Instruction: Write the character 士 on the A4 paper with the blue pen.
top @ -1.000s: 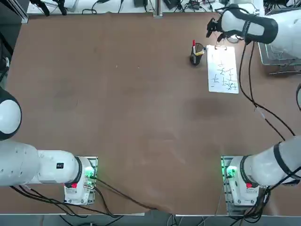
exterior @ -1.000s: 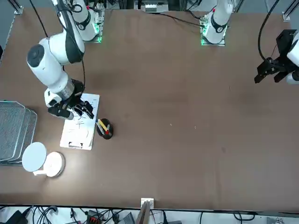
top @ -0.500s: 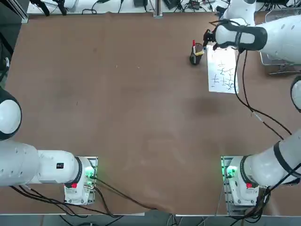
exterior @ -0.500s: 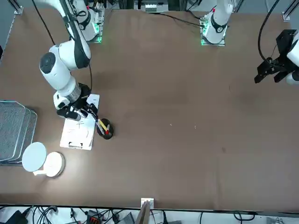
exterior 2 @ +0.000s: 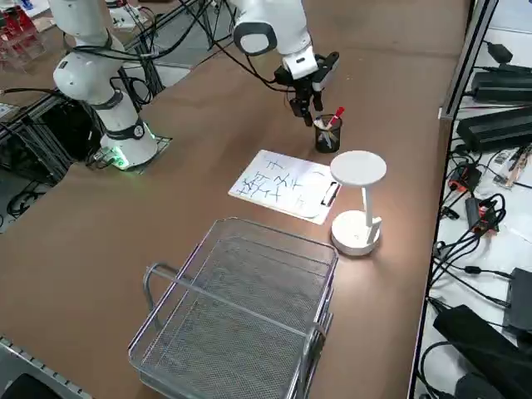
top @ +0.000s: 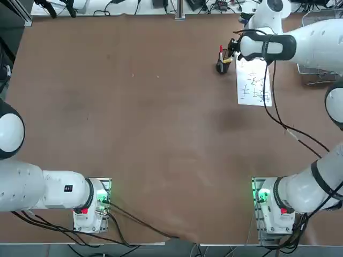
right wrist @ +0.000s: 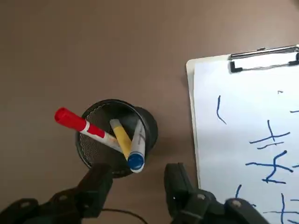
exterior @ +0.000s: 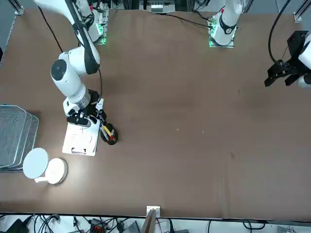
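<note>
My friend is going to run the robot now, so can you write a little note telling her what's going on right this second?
Right gripper: open, empty, hovering just above the black mesh pen cup.
Blue pen: stands in the cup with a red-topped pen and a yellow pen, blue cap up, between the fingers' line.
A4 paper: clipped on its board beside the cup, already carrying earlier strokes.
Done: approach to the cup.
Left: grasp the blue pen, lift it out, write 士 on the paper.
</note>
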You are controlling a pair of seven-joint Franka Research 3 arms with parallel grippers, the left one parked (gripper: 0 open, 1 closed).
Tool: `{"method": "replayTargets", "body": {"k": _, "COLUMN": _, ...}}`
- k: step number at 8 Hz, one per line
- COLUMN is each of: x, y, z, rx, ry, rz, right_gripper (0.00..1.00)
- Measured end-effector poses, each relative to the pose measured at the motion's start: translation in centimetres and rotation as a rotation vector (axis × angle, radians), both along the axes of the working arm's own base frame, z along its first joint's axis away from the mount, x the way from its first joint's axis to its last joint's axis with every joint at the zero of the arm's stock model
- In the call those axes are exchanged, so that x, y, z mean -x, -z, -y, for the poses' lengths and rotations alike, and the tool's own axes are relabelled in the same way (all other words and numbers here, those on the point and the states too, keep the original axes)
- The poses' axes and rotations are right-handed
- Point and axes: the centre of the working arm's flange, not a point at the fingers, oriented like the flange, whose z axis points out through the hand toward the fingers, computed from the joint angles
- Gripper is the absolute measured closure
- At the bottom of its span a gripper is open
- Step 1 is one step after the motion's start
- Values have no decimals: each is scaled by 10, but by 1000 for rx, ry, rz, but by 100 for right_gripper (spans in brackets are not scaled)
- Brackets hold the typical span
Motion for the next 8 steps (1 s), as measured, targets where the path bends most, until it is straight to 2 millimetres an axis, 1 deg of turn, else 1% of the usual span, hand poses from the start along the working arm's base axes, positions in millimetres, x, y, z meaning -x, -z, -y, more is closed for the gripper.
{"method": "replayTargets", "body": {"k": 5, "x": -3, "y": 9, "z": -2, "rx": 24, "ry": -26, "rz": 6, "right_gripper": 37}}
{"method": "replayTargets", "body": {"k": 6, "x": -4, "y": 10, "z": -2, "rx": 21, "ry": -17, "rz": 5, "right_gripper": 41}}
{"method": "replayTargets", "body": {"k": 8, "x": -9, "y": 11, "z": -3, "rx": 14, "ry": 9, "rz": 7, "right_gripper": 41}}
